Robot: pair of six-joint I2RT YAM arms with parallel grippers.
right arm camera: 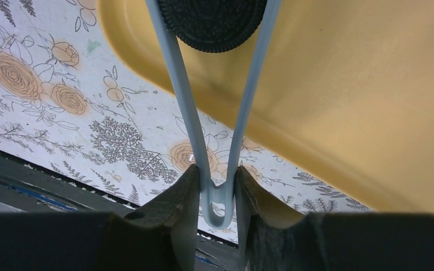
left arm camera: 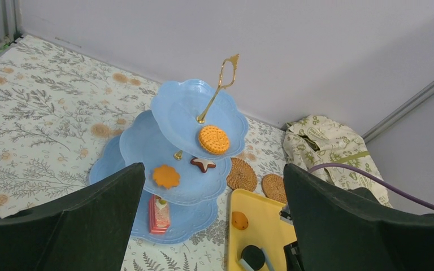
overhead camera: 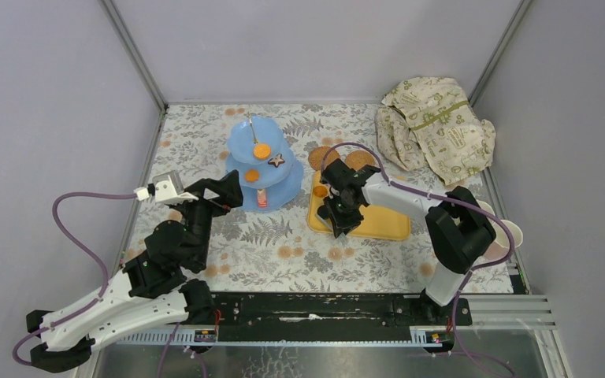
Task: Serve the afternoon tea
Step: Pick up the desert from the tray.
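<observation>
At the near left of the floral-covered table [overhead camera: 283, 240], the left gripper [overhead camera: 228, 193] hangs with its fingers spread wide, holding nothing and pointing at the light-blue three-tier stand [overhead camera: 240, 153], which it does not touch. To the right, the right gripper [right arm camera: 217, 192] is pressed onto the joined end of the pale blue tongs [right arm camera: 178, 84], pinching them over the near edge of the yellow tray [right arm camera: 344, 84]. The two tong arms flank a dark sandwich biscuit [right arm camera: 212, 22] over the tray; whether it rests on the tray or is lifted I cannot tell. A small orange pastry [left arm camera: 239, 219] lies at the tray's left end. The stand stands upright just left of the tray. Its bottom tier holds a pink cake slice [left arm camera: 159, 214], its middle tier an orange flower-shaped biscuit [left arm camera: 165, 176] and a brown star biscuit [left arm camera: 203, 164], and its top tier a round orange biscuit [left arm camera: 213, 139] beside the gold handle [left arm camera: 219, 84]. Behind the tray, two woven coasters [left arm camera: 242, 174] lie flat side by side. At the table's right edge, what look like pale cups [overhead camera: 514, 234] sit partly hidden by the right arm. The cream cloth [overhead camera: 435, 126] is bunched in the far right corner.
</observation>
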